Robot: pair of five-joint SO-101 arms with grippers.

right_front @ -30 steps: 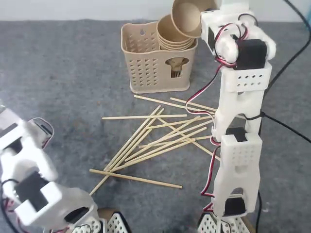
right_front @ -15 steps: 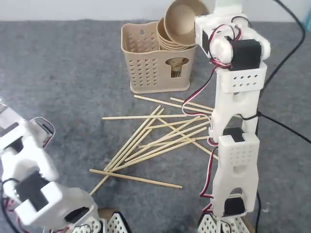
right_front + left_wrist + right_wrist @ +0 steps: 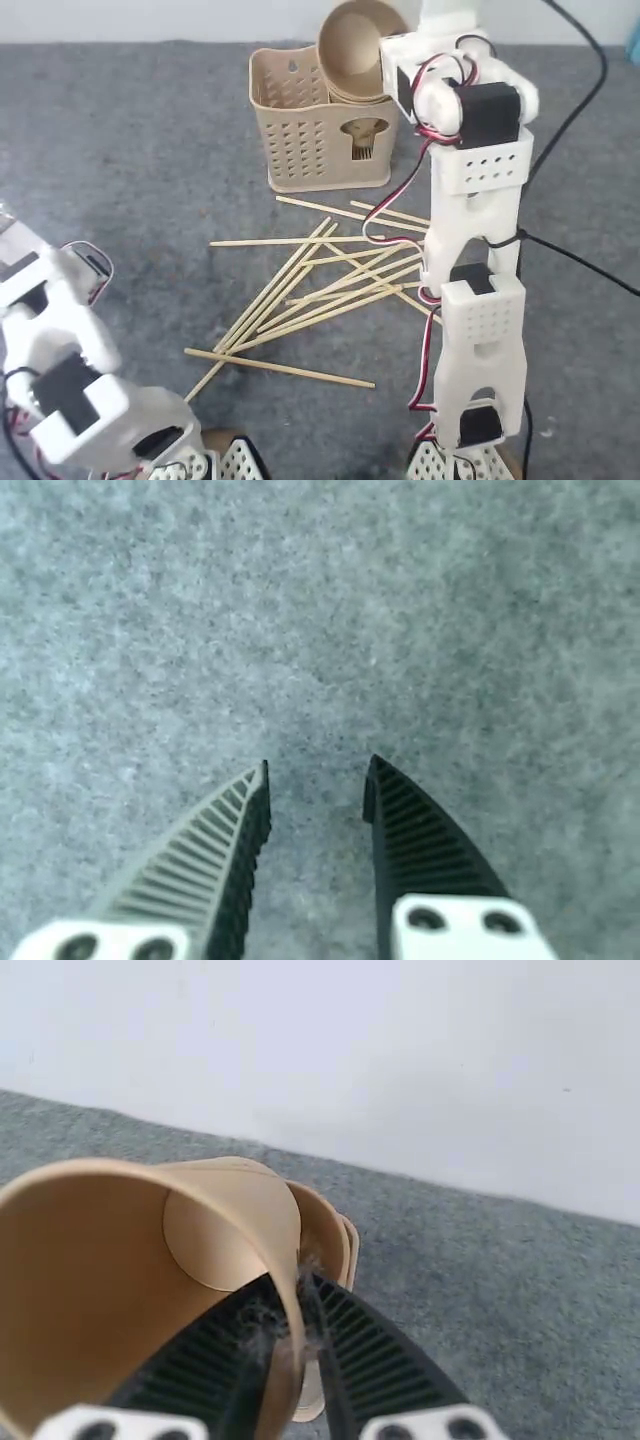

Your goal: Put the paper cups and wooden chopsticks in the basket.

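One cup (image 3: 110,1260) is pinched by its wall in the right gripper (image 3: 300,1290), one finger inside, one outside; the left gripper (image 3: 316,780) gapes over carpet (image 3: 300,600).

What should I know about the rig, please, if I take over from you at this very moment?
Left gripper: open, empty, over bare carpet.
Right gripper: shut on the wall of a paper cup, held tilted above the basket.
Done: a stack of cups stands in the basket.
Left: set the held cup onto the stack, then collect the chopsticks, which lie scattered on the carpet in front of the basket.
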